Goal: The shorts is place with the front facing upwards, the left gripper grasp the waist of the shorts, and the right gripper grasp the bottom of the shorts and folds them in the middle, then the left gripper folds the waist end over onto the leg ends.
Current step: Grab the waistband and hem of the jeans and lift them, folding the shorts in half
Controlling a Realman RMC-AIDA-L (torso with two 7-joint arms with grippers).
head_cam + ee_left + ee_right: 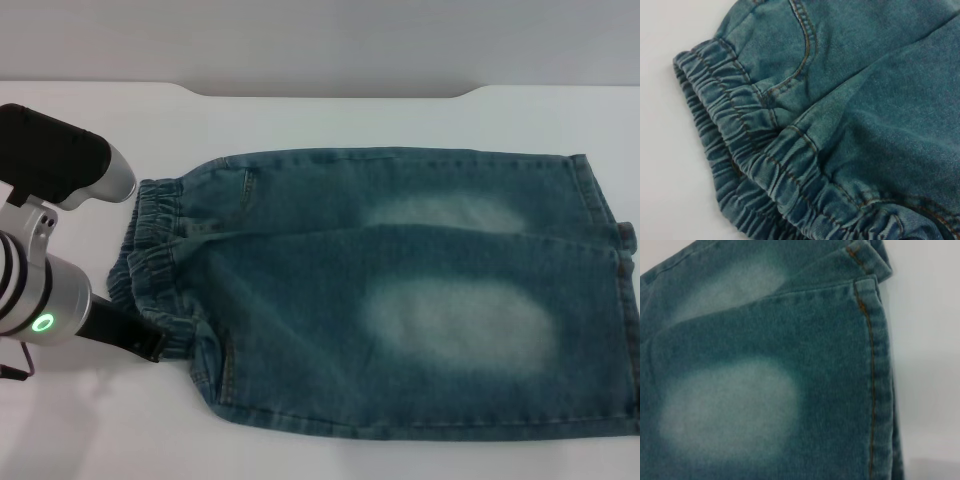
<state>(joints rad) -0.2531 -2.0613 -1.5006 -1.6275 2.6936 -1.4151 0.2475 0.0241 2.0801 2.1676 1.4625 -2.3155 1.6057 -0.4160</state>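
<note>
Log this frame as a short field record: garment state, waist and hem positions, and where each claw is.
garment: shorts lying flat on the white table, already folded lengthwise, one leg over the other
waist: waistband at the robot's left
hems: leg ends at the robot's right
left claw: left claw at the waistband's near corner; grip state unclear
right claw: not visible; its wrist camera looks at the hems

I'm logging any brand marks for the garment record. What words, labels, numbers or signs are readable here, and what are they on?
None: no readable text in any view.
The shorts show only faded denim, orange stitching and the gathered waist; no tag or print faces the cameras.
The left gripper, at the waist, shows no lettering; the arm bears only a green ring light.
The right gripper is out of view.
</note>
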